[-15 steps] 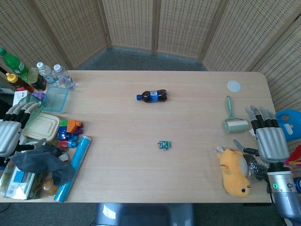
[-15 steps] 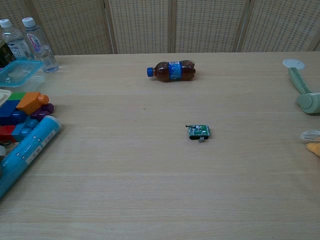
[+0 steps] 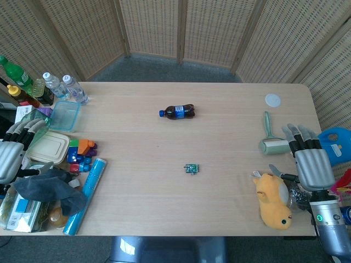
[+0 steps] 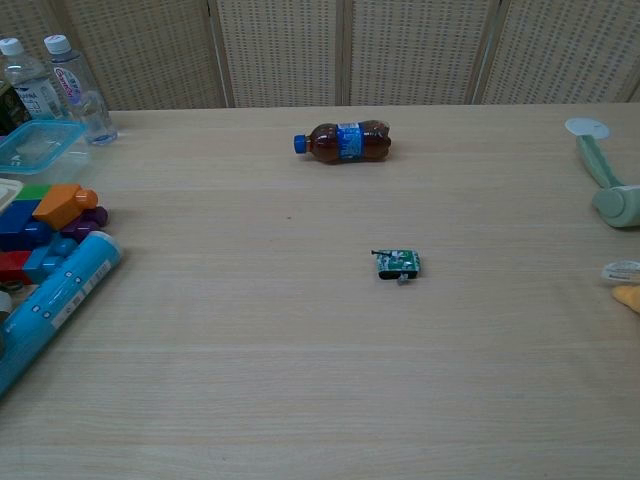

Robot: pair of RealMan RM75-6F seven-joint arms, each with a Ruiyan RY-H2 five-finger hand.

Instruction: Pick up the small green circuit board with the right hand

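A small green circuit board (image 3: 191, 168) lies flat near the middle of the wooden table (image 3: 219, 131); the chest view shows the board (image 4: 398, 263) alone on bare wood. My right hand (image 3: 310, 164) hovers at the table's right edge, far to the right of the board, fingers extended and apart, holding nothing. My left hand (image 3: 13, 152) sits at the left edge over the clutter, fingers also spread and empty. Neither hand appears in the chest view.
A cola bottle (image 3: 178, 112) lies behind the board. A lint roller (image 3: 270, 137), white lid (image 3: 272, 99) and yellow plush toy (image 3: 274, 200) sit near my right hand. Toy blocks (image 3: 81, 153), a blue tube (image 3: 86, 194), containers and bottles (image 3: 57, 86) crowd the left side.
My right hand has shifted slightly toward the table's near-left, closer to the plush toy. The board and the left hand have not moved.
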